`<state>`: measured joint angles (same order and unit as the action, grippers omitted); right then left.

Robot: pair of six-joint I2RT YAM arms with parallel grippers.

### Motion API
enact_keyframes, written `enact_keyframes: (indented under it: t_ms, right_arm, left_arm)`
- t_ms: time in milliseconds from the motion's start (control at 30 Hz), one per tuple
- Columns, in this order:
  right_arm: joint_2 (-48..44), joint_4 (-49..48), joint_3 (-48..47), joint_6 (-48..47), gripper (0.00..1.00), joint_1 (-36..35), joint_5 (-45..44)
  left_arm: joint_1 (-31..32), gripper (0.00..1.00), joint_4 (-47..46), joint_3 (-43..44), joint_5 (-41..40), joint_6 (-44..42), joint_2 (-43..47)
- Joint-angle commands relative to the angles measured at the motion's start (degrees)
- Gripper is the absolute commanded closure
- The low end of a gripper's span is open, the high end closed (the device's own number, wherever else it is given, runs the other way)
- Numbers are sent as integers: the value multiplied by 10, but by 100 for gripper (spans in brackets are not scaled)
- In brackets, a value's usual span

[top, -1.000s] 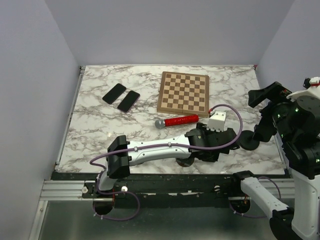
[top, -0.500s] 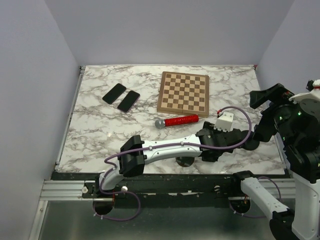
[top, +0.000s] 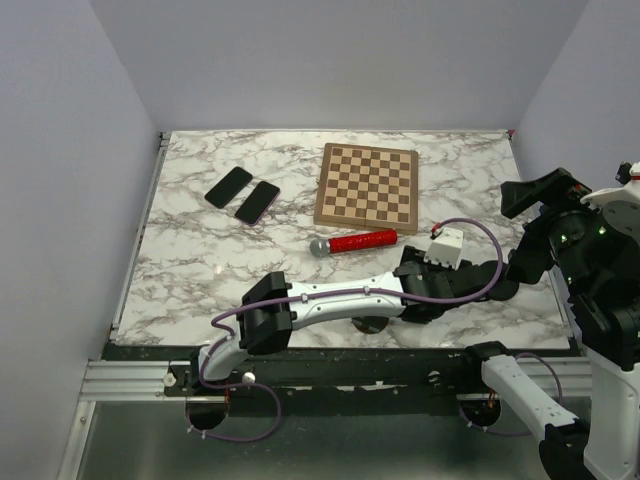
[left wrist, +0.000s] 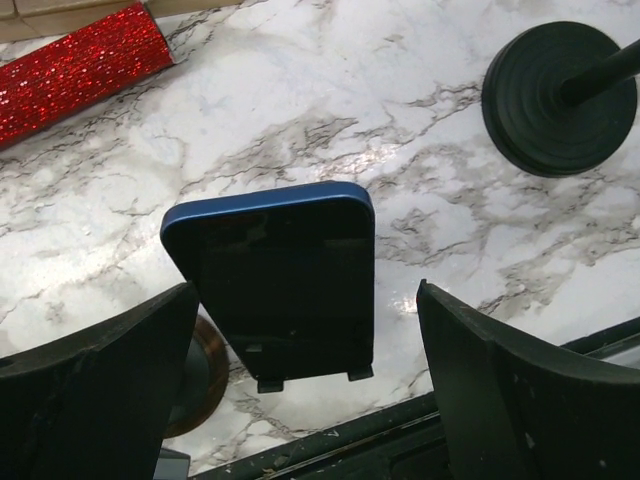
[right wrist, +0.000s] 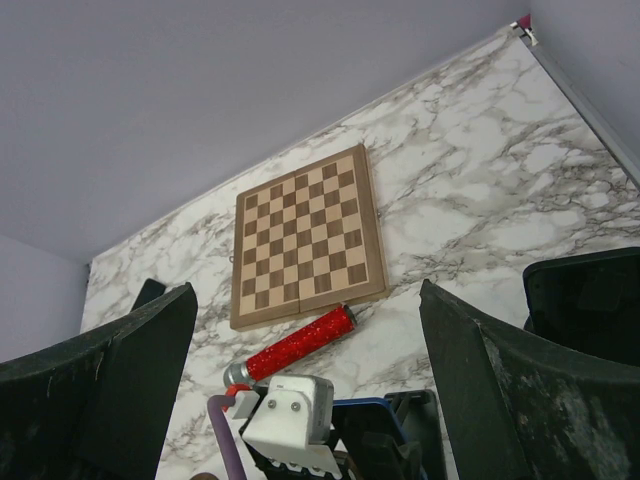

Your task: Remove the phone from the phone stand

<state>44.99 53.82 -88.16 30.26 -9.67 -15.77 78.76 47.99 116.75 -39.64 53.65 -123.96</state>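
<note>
A blue phone with a dark screen leans in a black phone stand whose two clips hold its lower edge; the stand's round brown-rimmed base shows at lower left. My left gripper is open, one finger on each side of the phone, with a clear gap on the right side. In the top view the left gripper covers the phone near the table's front right. My right gripper is open and empty, raised at the right edge; the phone's blue edge shows below it.
A second black round stand base with a post stands just right of the phone. A red glitter microphone lies behind the gripper, a chessboard behind that. Two dark phones lie at back left. The table's front edge is close.
My left arm has reached further right, bringing its open gripper around the phone; in the last half second it barely shifted. The right arm has drifted slightly.
</note>
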Motion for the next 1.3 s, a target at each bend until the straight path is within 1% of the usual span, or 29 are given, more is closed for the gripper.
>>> enact_keyframes:
  t_ms: [0,67,200,433,567,700,867,933,1067,1167,1233,1267]
  right_arm:
    - [-5,-12,8,9,0,2,7]
    - [-5,-13,9,10,0,2,7]
    - [-5,-13,9,10,0,2,10]
    - [-6,-8,5,9,0,2,10]
    - [-8,-9,4,9,0,2,8]
    - [-9,-10,5,10,0,2,9]
    - [-10,-9,5,10,0,2,9]
    - [-10,-10,5,9,0,2,8]
    - [-11,-13,8,9,0,2,9]
    - [-11,-14,9,9,0,2,10]
    - [-11,-16,11,9,0,2,12]
    - [-11,-16,10,10,0,2,13]
  left_arm:
    - [-1,2,-7,-45,-15,1,29]
    - [-3,1,-21,-53,-11,-9,29]
    - [-3,1,-5,-31,-3,-3,17]
    - [-3,1,-33,-28,14,-16,7]
    - [-6,1,-24,-11,29,-6,-10]
    - [-9,1,-14,14,21,-7,-28]
    - [-9,3,-16,19,12,-10,-38]
    - [-9,5,-15,20,10,-10,-42]
    - [-9,17,-16,15,5,-17,-41]
    - [-8,28,-28,-1,1,-26,-28]
    - [-8,39,-42,-16,1,-35,-15]
    - [-7,43,-46,-21,1,-39,-9]
